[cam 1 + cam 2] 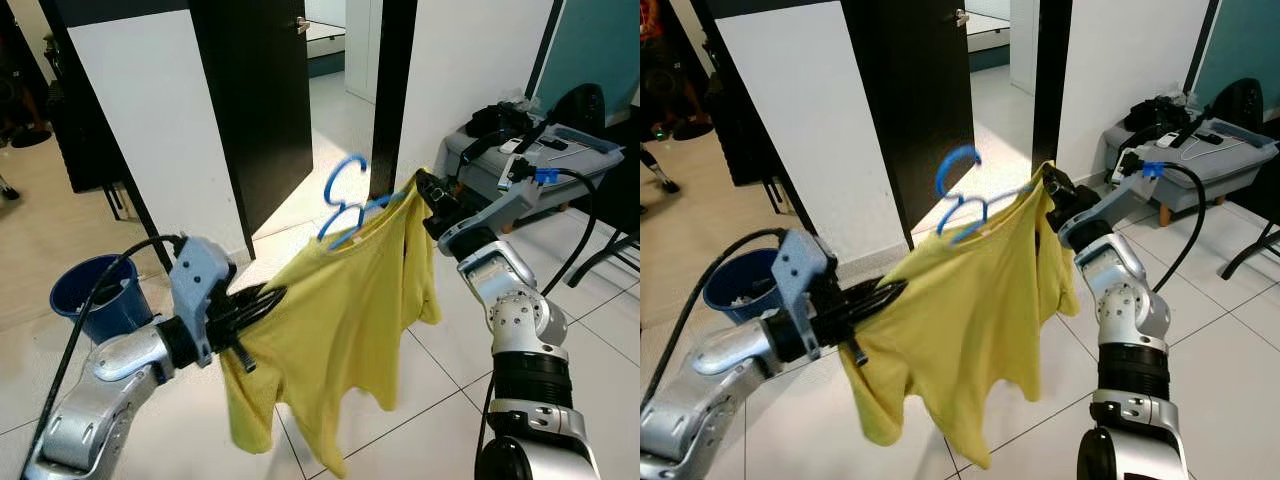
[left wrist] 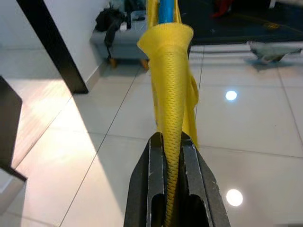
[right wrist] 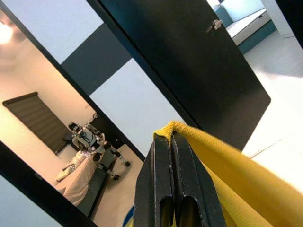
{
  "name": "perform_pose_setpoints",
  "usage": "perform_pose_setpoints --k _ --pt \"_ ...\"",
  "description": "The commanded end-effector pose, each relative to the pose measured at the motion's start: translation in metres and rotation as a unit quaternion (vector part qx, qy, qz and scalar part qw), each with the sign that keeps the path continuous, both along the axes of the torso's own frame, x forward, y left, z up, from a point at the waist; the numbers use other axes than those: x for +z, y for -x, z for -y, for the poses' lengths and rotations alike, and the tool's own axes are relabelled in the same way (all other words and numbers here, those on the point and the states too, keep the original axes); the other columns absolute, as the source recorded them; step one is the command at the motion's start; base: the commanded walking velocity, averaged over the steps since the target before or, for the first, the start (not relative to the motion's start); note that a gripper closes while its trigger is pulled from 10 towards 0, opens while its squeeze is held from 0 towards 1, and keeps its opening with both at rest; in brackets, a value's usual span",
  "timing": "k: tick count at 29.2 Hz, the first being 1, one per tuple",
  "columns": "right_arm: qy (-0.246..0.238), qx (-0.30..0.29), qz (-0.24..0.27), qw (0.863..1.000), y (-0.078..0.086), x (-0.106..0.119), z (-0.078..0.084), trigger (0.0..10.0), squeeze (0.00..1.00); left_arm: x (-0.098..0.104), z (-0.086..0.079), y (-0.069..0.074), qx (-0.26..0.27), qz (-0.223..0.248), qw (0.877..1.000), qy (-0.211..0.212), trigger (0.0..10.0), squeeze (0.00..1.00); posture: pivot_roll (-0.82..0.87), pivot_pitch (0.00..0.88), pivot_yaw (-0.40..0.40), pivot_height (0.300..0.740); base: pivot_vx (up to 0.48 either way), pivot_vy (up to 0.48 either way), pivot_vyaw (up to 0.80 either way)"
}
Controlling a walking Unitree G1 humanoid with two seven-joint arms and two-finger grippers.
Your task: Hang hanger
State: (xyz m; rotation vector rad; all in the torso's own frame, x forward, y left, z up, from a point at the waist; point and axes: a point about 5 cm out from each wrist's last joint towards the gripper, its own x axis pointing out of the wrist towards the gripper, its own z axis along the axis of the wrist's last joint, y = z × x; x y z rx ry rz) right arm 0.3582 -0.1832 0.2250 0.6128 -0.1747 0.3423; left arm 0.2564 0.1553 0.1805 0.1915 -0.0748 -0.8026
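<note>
1. The yellow shirt (image 1: 340, 320) hangs in the air in front of the robot, stretched between the two arms, with the blue hanger (image 1: 345, 205) threaded through its neck; the hook stands up above the collar, free of any rail.
2. The left pincer (image 1: 262, 300) is clenched on one shoulder of the shirt; in the left wrist view the fabric runs up as a tight ridge from between the black fingers (image 2: 150, 189).
3. The right pincer (image 1: 425, 188) is clenched on the opposite shoulder, its fingers (image 3: 158, 179) pressed together on a fold of yellow cloth.
4. The shirt's lower hem dangles above the floor (image 1: 420, 370), which is laid with large glossy pale tiles that reflect ceiling lights.
5. Behind the shirt a dark door (image 1: 265, 110) stands open between white wall panels, with sunlight falling on the floor through the opening.
6. A blue bucket (image 1: 95, 295) sits on the floor near the left arm, beside the white panel.
7. To the right, a low grey bench (image 1: 530, 165) along the wall carries dark bags and cables.
</note>
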Motion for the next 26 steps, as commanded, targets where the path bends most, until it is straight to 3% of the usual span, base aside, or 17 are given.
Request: perform_pose_setpoints --k 1,7,15,16,18,19,21,22,26 --pt "0.004 0.004 0.011 1.000 0.001 0.005 -0.002 0.0 0.00 -0.006 -0.012 -0.001 0.016 -0.005 0.999 -0.030 10.0 0.00 -0.08 0.000 0.029 0.740 0.000 0.000 0.00" --pt "0.006 0.017 0.010 1.000 0.003 0.003 -0.007 0.0 0.00 -0.002 -0.013 -0.006 0.036 -0.003 0.999 -0.014 10.0 0.00 -0.08 0.000 0.031 0.740 0.000 0.000 0.00" --pt "0.015 0.101 0.000 0.995 0.012 -0.005 -0.041 0.0 0.00 0.000 -0.003 -0.017 0.067 0.003 0.998 0.017 10.0 0.00 -0.09 0.000 0.034 0.740 0.000 0.000 0.00" --pt "0.031 0.135 -0.004 0.990 0.018 -0.010 -0.052 0.0 0.00 0.000 -0.003 -0.018 0.070 0.005 0.997 0.023 10.0 0.00 -0.09 0.000 0.036 0.740 0.000 0.000 0.00" --pt "0.031 0.135 -0.004 0.990 0.018 -0.010 -0.052 0.0 0.00 0.000 -0.003 -0.018 0.070 0.005 0.997 0.023 10.0 0.00 -0.09 0.000 0.036 0.740 0.000 0.000 0.00" --pt "0.098 0.216 -0.019 0.971 0.036 -0.028 -0.076 0.0 0.00 0.003 -0.006 -0.019 0.071 0.007 0.997 0.028 10.0 0.00 -0.09 0.000 0.037 0.740 0.000 0.000 0.00" --pt "0.098 0.216 -0.019 0.971 0.036 -0.028 -0.076 0.0 0.00 0.003 -0.006 -0.019 0.071 0.007 0.997 0.028 10.0 0.00 -0.09 0.000 0.037 0.740 0.000 0.000 0.00" --pt "0.127 0.238 -0.032 0.962 0.043 -0.038 -0.082 0.0 0.00 0.003 -0.011 -0.019 0.069 0.007 0.997 0.024 10.0 0.00 -0.09 0.000 0.039 0.740 0.000 0.000 0.00" --pt "0.140 0.226 -0.042 0.963 0.042 -0.041 -0.078 0.0 0.00 0.003 -0.014 -0.017 0.065 0.005 0.998 0.018 10.0 0.00 -0.09 0.000 0.042 0.740 0.000 0.000 0.00"
